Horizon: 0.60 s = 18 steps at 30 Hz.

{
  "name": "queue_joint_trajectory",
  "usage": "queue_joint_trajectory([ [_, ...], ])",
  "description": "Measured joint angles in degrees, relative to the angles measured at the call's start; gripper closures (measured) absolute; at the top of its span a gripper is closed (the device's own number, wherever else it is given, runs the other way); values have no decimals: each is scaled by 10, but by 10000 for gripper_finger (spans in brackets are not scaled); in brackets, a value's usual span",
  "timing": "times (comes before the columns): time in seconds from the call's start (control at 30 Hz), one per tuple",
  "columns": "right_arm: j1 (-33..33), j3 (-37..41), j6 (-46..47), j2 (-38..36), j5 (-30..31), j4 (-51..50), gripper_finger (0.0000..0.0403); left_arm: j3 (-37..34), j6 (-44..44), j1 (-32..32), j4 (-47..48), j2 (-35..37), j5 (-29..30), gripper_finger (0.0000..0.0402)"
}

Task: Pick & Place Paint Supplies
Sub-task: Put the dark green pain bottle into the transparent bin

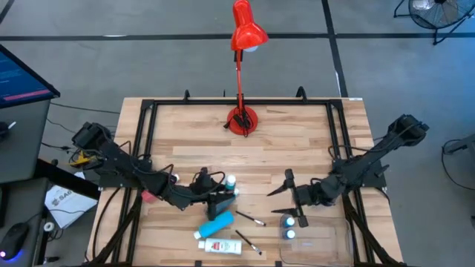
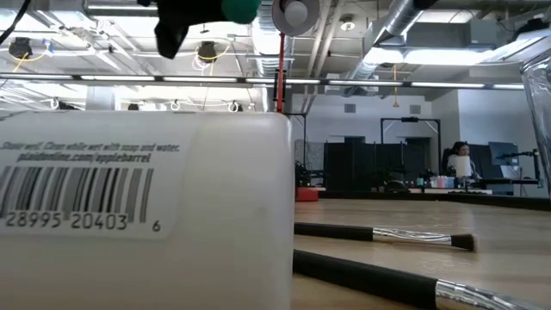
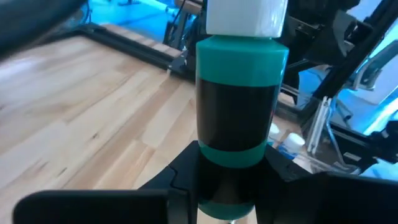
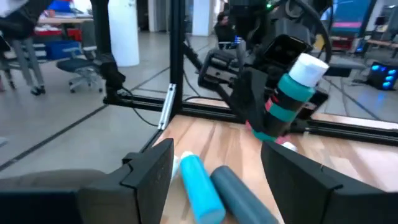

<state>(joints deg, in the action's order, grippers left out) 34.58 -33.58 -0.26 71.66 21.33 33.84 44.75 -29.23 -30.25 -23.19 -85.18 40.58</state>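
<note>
My left gripper [image 1: 221, 197] is near the table's middle, shut on a teal paint bottle [image 3: 241, 106] with a black label and a white cap [image 1: 231, 182]. The bottle also shows in the right wrist view [image 4: 291, 93] and at the top of the low view [image 2: 238, 9]. My right gripper [image 1: 291, 199] is open, hovering right of it and pointing toward the left arm. A blue bottle [image 1: 217, 222] lies on its side on the table. A white tube [image 1: 219, 245] with a red label lies nearer the near edge. Two thin brushes [image 1: 249, 217] [image 1: 249, 241] lie flat beside them. My left gripper holds the teal bottle by its lower body [image 3: 227, 163], pinched between the two fingers. They come slanting from the table's left. The bottle is lifted clear of the table and tilted, with its white cap [image 4: 309, 67] pointing up and away from the gripper.
A red desk lamp [image 1: 242, 119] stands at the far middle of the table. A clear tray [image 1: 326, 239] near the right near corner holds two small bottles [image 1: 288, 221] [image 1: 289, 234]. A black frame rail [image 1: 245, 104] runs around the tabletop. A pink thing [image 1: 146, 196] lies under the left arm.
</note>
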Motion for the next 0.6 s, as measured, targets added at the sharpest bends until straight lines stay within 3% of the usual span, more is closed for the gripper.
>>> queue_joint_trajectory([
  [0.2, -46, -10, 48, 28, -111, 48, 168, 0, 57, 7, -107, -70, -12, 332],
  [0.37, -63, -21, 54, 47, -123, 93, 168, 19, 110, 4, -186, -121, -20, 332],
  [0.6, -90, -52, 72, 100, -124, 94, 168, 61, 139, 2, -195, -153, -40, 332],
])
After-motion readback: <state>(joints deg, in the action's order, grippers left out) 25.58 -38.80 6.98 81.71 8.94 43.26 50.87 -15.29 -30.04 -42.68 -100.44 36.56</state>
